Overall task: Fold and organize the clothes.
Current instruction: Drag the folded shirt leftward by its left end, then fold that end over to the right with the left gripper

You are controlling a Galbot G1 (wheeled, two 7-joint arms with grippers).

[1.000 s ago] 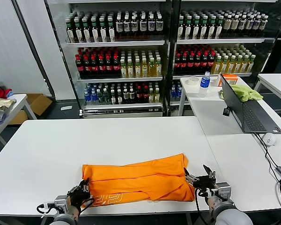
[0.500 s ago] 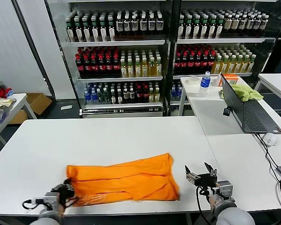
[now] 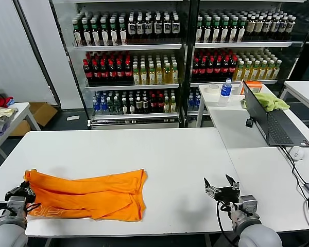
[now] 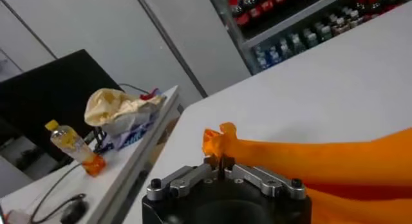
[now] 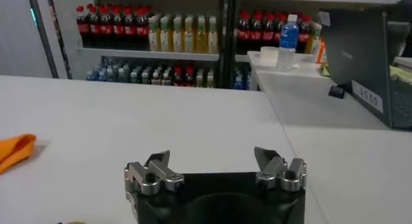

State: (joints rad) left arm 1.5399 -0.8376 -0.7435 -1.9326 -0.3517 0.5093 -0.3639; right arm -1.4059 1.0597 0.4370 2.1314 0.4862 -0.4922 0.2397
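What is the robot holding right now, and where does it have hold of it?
The left gripper is shut on the orange T-shirt, pinching a bunched bit of fabric at its left end. The right gripper is open and holds nothing.

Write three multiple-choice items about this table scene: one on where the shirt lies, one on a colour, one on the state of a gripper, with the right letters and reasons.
1. Where on the white table does the soft bright orange T-shirt lie?
A. at the robot's left end
B. in the middle
C. at the right end

2. What colour is the crumpled cloth behind the open laptop?
A. red
B. yellow-green
C. blue

3. What is the right gripper doing?
A. clamping the shirt
B. holding a bottle
C. open, holding nothing

Answers: 1 A, the shirt is bunched beside the left gripper. 2 B, the head view shows it. 3 C, its fingers stand apart over bare tabletop.
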